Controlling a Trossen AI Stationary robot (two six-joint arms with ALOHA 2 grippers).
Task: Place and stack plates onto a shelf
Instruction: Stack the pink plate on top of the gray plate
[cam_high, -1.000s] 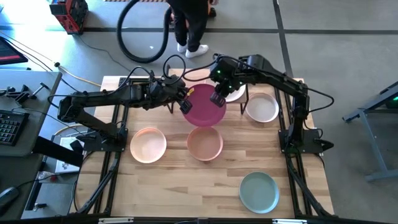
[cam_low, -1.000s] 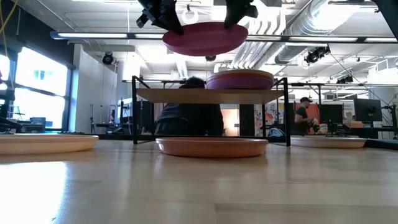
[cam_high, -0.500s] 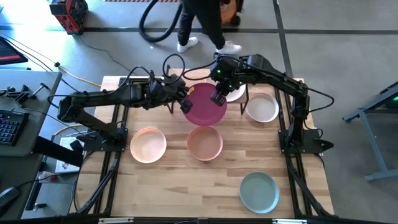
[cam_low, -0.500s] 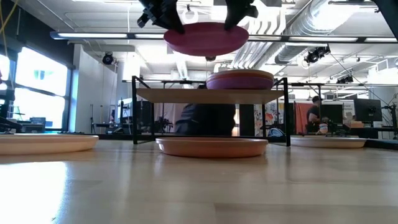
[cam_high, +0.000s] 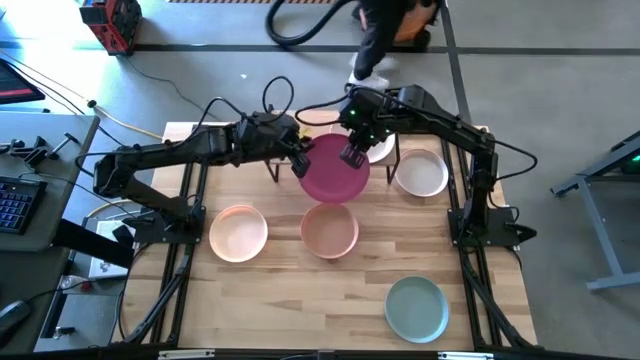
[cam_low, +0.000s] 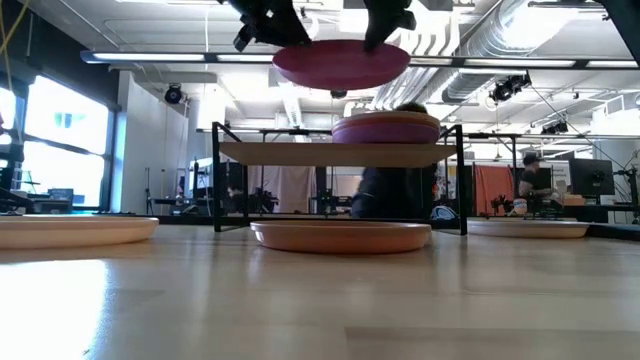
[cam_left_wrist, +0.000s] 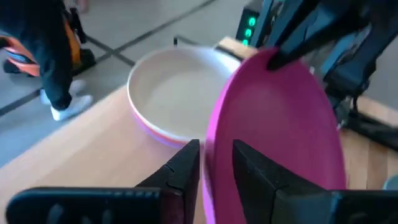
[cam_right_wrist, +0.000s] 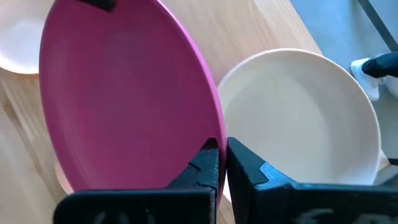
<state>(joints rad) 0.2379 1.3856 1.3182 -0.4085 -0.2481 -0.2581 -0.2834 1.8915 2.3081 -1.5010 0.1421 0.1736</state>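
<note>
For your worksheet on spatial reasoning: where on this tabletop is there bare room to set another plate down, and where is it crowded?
Bare wood lies left of the pale teal plate, along the near edge. The back is crowded: the shelf, both grippers holding the magenta plate, the white plate.

Your way down to the shelf was open on its bare left half; the stack of plates blocked the right half. Beneath it, the tan-pink plate filled the tabletop gap between the shelf's legs.

Wooden table, shelf, cream plate, tan-pink plate, white plate, teal plate
</note>
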